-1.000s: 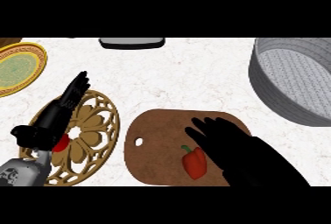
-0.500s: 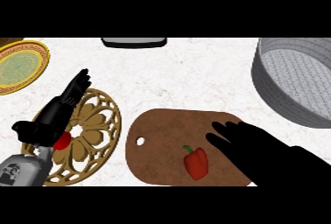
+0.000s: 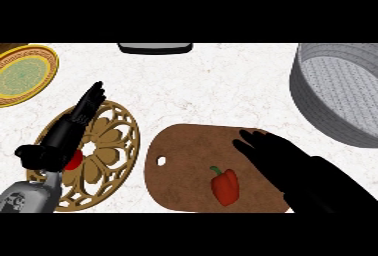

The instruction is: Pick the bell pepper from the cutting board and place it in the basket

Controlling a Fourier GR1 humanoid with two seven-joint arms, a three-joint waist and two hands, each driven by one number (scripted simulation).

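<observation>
Your right hand, fingers straight and holding nothing, hovers over the right side of the cutting board just beside the bell pepper lying on its near part, with the basket far right and your left hand open at left.

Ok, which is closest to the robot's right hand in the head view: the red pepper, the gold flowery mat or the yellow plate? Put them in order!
Starting from the right hand:
1. red pepper, just to its left on the cutting board.
2. gold flowery mat, further left across the counter.
3. yellow plate, far away in the top-left corner.
</observation>
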